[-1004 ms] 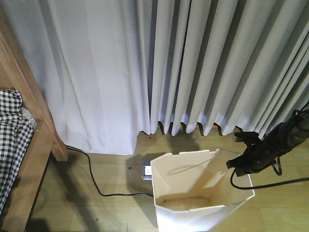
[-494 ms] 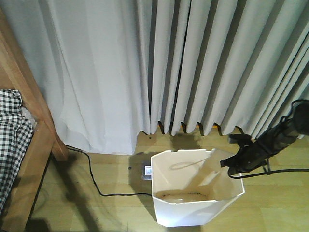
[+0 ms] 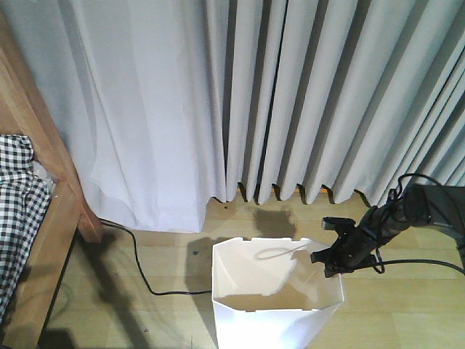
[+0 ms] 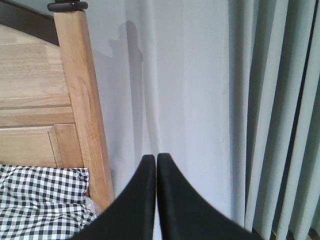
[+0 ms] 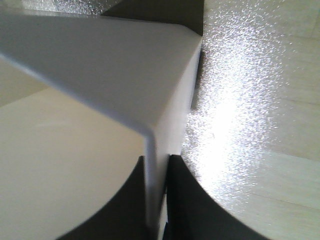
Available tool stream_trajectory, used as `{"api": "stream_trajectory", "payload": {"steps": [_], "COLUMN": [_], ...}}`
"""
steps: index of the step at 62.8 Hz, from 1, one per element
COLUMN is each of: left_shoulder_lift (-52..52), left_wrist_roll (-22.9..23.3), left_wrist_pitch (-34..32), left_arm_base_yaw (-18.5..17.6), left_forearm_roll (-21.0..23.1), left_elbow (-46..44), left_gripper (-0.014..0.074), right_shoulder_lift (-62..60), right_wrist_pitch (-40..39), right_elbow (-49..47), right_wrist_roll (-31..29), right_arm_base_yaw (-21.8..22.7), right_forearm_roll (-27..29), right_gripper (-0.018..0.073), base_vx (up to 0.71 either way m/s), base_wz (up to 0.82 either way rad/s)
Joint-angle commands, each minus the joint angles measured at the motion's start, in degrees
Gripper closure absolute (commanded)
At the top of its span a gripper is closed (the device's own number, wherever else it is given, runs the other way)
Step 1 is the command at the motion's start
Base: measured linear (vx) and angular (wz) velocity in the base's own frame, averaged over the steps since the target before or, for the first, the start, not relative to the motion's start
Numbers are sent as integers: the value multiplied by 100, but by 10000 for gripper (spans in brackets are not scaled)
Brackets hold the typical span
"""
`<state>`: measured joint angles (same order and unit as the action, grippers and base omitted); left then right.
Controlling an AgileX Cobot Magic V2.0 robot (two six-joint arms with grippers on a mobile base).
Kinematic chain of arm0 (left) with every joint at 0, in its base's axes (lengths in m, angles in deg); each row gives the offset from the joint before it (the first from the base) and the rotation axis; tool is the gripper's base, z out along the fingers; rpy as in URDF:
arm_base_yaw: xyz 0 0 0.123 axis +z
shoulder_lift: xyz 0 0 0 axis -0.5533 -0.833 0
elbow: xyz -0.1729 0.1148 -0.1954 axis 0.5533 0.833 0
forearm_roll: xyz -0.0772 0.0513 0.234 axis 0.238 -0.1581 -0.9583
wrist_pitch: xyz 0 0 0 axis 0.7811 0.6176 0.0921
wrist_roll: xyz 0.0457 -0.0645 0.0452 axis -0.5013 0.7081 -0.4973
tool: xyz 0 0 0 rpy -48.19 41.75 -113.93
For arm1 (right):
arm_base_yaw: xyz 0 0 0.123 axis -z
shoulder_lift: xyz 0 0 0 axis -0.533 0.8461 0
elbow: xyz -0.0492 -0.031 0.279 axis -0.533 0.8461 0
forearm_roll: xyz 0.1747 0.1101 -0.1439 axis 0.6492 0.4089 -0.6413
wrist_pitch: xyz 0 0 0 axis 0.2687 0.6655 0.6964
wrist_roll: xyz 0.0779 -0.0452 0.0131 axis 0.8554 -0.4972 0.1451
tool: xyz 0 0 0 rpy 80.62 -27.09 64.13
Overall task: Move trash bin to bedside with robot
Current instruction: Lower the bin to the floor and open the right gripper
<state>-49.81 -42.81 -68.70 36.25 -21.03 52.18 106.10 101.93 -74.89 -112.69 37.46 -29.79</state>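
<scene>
The trash bin [image 3: 272, 305] stands on the pale wooden floor [image 3: 407, 305] at the bottom of the front view, just in front of the long grey-white curtains [image 3: 290, 94]. It is upright, its cream inside open to the camera. The right gripper [image 3: 336, 256] sits at the bin's right rear rim, at the end of a slim black arm [image 3: 407, 211] that reaches in from the right with black cables [image 3: 429, 263] looping beside it. In the right wrist view the two dark fingers [image 5: 125, 200] are pressed on either side of the thin white wall [image 5: 155, 175], one inside the bin and one outside, so the gripper is clamped on the rim.

The bed [image 3: 43, 218] is at the far left, well apart from the bin: a light wooden frame with black-and-white checked bedding [image 3: 18, 211] on it. Between bin and bed a loose black cord [image 3: 142, 269] runs across the floor from near the bed's leg toward the bin.

In the left wrist view the left gripper [image 4: 156, 165] hangs in the air with its black fingertips touching, holding nothing; behind it are the wooden bedpost [image 4: 82, 100], the checked bedding and the curtains.

No writing or label can be read anywhere.
</scene>
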Motion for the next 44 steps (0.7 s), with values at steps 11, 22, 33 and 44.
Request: {"api": "stream_trajectory", "payload": {"steps": [11,22,33,44], "left_shoulder_lift": [30,30,30,30], "left_wrist_roll": [25,25,25,25], "left_wrist_pitch": [-416,-416,-416,-416], "left_arm_base_yaw": [0,0,0,0], "left_forearm_roll": [26,26,26,26], "left_elbow": [-119,-119,-119,-119], "left_gripper": [603,603,603,603], "right_shoulder_lift": [-356,-356,-356,-356], "right_wrist_pitch": [420,275,152,39], "right_elbow": [-297,-297,-297,-297], "right_wrist_roll": [-53,-154,-154,-154], "right_arm_base_yaw": [-47,-111,-111,-111], "right_forearm_roll": [98,62,-53,-232], "right_gripper": [558,552,543,475], "base_vx": [0,0,0,0], "base_wz": [0,0,0,0]}}
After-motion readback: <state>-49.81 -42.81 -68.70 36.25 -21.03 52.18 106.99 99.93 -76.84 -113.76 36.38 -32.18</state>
